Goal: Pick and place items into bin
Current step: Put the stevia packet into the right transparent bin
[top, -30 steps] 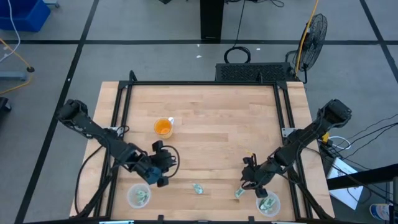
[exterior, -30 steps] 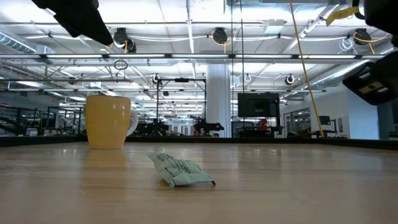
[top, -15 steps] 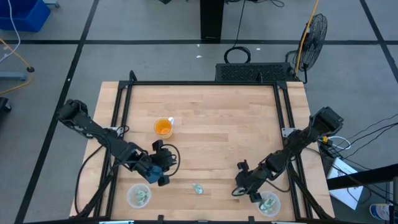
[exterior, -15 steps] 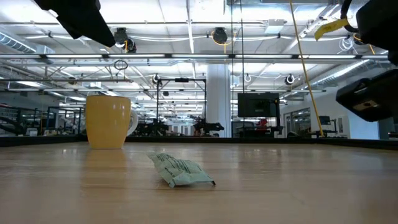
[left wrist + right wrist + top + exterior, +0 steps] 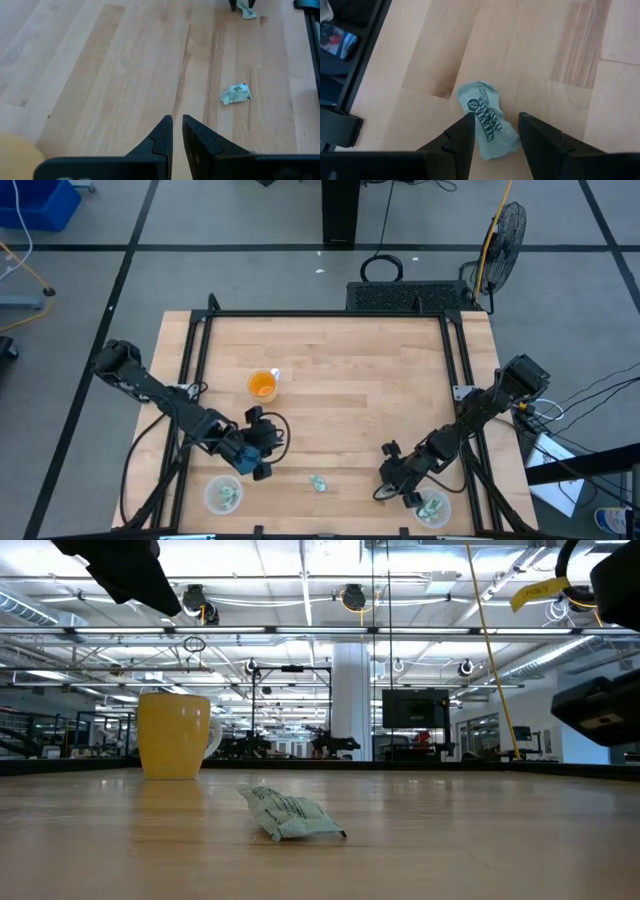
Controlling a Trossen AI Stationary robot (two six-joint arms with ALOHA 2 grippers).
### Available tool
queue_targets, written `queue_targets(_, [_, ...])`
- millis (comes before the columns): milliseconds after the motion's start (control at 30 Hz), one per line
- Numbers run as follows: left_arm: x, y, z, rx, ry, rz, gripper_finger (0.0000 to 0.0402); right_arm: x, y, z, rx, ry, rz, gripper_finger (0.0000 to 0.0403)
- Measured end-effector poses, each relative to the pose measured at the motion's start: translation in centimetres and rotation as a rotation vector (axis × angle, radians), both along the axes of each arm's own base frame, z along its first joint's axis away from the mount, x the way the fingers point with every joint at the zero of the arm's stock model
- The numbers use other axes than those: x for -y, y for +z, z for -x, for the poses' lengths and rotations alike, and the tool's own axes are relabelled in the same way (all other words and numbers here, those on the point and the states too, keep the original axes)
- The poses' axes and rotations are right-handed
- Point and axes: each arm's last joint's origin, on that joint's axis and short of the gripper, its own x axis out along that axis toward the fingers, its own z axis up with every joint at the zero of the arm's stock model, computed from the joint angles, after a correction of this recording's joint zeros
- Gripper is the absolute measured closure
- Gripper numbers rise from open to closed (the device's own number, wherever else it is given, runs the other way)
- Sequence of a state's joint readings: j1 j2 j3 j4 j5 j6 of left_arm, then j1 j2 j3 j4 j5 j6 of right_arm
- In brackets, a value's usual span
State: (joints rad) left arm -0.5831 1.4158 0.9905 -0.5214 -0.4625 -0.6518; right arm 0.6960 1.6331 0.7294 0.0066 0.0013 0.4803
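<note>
A pale green-and-white packet point(image 5: 487, 122) lies flat on the wood, and my right gripper point(image 5: 496, 117) stands over it, open, with one finger on either side. In the high view this gripper point(image 5: 385, 483) is near the table's near edge and covers that packet. A second packet point(image 5: 317, 482) lies alone near the near edge, also seen in the low view as packet point(image 5: 290, 815) and in the left wrist view as packet point(image 5: 235, 93). My left gripper point(image 5: 177, 120) is slightly open and holds nothing. It hangs above the table at left gripper point(image 5: 262, 455). My right gripper comes at the packet from above, pointing down, with its open fingers point(image 5: 465, 127) beside the packet's two long edges point(image 5: 470, 107). I cannot tell whether they touch it. The packet lies flat on the table.
Two clear round bins hold packets at the near edge: one point(image 5: 222, 495) near my left gripper, one point(image 5: 432, 507) beside my right. An orange cup point(image 5: 262, 385) stands left of centre, and shows in the low view as cup point(image 5: 178, 735). A black frame point(image 5: 455, 360) borders the table.
My right gripper has moved toward the table's left and near edges and come down over the packet, which showed beside it a second ago and is now covered in the high view. The packets have not moved.
</note>
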Motion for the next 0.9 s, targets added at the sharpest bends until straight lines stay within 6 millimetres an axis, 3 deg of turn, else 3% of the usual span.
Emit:
queue_targets(200, [0.0, 0.0, 0.0, 0.0, -0.001, -0.002, 0.0355, 0.1, -0.1, 0.0, 0.003, 0.021, 0.018, 0.0288])
queue_targets(500, [0.0, 0.0, 0.0, 0.001, 0.0, -0.003, 0.0355, 0.0, -0.1, -0.1, 0.0, 0.022, -0.005, 0.0383])
queue_targets(600, [0.0, 0.0, 0.0, 0.002, 0.002, -0.005, 0.0355, -0.2, 0.4, -0.1, 0.013, 0.035, -0.058, 0.0398])
queue_targets(900, [0.0, 0.0, 0.0, 0.004, 0.005, -0.005, 0.0355, -1.4, 7.7, -1.0, 0.138, -0.013, -0.198, 0.0401])
